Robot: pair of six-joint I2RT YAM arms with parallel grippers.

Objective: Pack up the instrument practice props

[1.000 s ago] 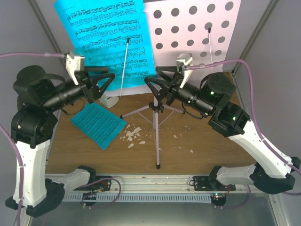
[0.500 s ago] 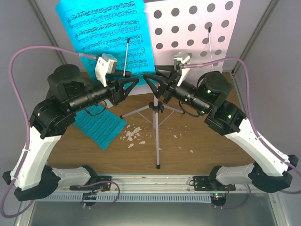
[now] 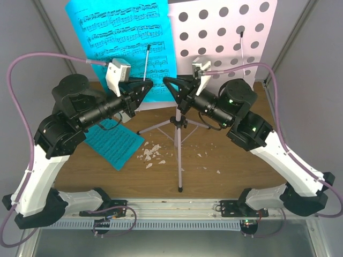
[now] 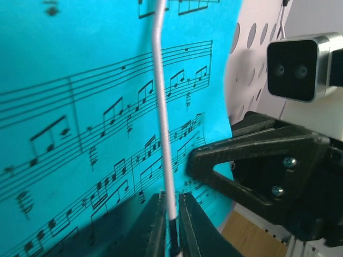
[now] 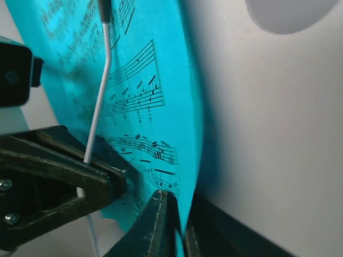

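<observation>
Both arms clamped on at music stand (image 3: 179, 160), upright on table (image 3: 214, 160).
L gripper (image 4: 170, 210) clenched on page-holder wire (image 4: 161, 107); R gripper (image 5: 177, 208) pinching edge of cyan sheet (image 5: 155, 80) on stand's desk (image 3: 214, 22).

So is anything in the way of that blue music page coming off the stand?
Yes. The white wire page holder lies across the front of the cyan page. The left gripper is shut on its lower end; the right gripper pinches the page's edge.

Pale music stand (image 3: 178, 150) upright on tripod; cyan sheet (image 3: 123, 32) against its perforated desk; second sheet (image 3: 113, 145) apparently flat, lower left.
</observation>
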